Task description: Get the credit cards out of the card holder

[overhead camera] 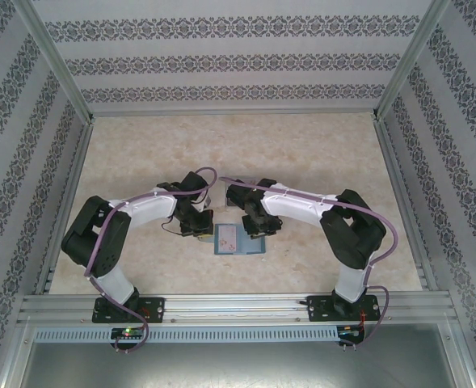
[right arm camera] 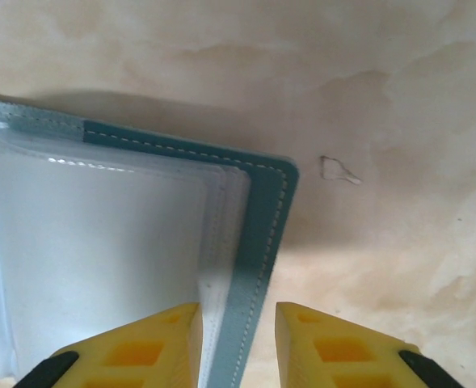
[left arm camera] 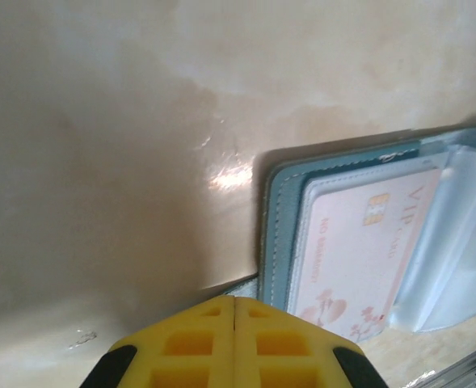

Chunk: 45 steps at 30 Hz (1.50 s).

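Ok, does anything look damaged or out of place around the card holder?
Nothing spilled or broken. The card holder lies open on the table, a pink card in its pocket, with one clear sleeve curling up beside it. The only blemishes are small scuff marks on the table on both sides of the holder.

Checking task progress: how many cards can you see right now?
1: a pale pink card in the left half of the open wallet. The clear sleeves on the right half show no card; more may be hidden underneath.
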### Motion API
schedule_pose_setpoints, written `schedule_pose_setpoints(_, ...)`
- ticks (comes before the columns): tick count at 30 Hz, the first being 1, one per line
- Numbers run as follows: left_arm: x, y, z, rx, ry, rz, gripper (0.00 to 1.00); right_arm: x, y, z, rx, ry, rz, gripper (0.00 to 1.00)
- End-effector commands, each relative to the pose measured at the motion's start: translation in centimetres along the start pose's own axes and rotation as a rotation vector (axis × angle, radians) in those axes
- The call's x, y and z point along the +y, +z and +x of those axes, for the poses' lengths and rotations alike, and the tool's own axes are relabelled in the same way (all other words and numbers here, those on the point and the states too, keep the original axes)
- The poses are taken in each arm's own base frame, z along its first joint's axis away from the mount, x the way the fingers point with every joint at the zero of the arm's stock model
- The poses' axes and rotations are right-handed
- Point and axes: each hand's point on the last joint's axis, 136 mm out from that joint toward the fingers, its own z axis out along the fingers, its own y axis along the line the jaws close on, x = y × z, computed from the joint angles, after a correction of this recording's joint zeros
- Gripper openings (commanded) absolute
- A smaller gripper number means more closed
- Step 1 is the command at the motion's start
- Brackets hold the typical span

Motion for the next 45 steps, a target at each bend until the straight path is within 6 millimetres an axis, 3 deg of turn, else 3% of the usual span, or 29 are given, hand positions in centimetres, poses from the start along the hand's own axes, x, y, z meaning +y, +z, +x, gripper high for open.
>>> schedule_pose_setpoints(1, -0.5, -1.3, -0.5, -0.026, -0.006, -0.007, 0.0, -0.9, -3.0, -0.9, -0.062, 0.019, 0.009, 0.32)
schedule_pose_setpoints(6, -1.0, -1.5, -0.8, -0.029, -0.002, 0.009, 0.0, 0.1, -5.0, -1.4, -0.106, 0.034, -0.054, 0.32)
schedule_pose_setpoints(11, -1.7, -1.7, -0.9, -0.03, -0.001, 0.034, 0.0, 3.6, -6.2, -2.1, -0.128, 0.061, -0.258, 0.28)
schedule_pose_setpoints(14, -2.0, -1.7, -1.0, -0.029, 0.0, 0.048, 0.0, 6.2, -5.9, -2.3, -0.11, 0.078, -0.397, 0.27)
schedule_pose_setpoints(18, -2.5, -1.4, -0.9, -0.019, -0.002, 0.075, 0.0, 8.0, -4.5, -2.1, -0.06, 0.094, -0.475, 0.26)
schedule_pose_setpoints(29, -3.7, -0.3, -0.5, 0.01, 0.01, 0.106, 0.0, 7.9, -1.4, -1.7, -0.01, 0.114, -0.45, 0.25)
schedule_pose_setpoints(36, -4.3, 0.8, -0.3, 0.034, 0.016, 0.121, 0.0, 8.7, -0.7, -1.7, 0.006, 0.14, -0.518, 0.23)
schedule_pose_setpoints(45, -3.5, 1.9, 0.0, 0.053, 0.003, 0.094, 0.0, 8.6, 0.3, -1.6, 0.027, 0.158, -0.534, 0.22)
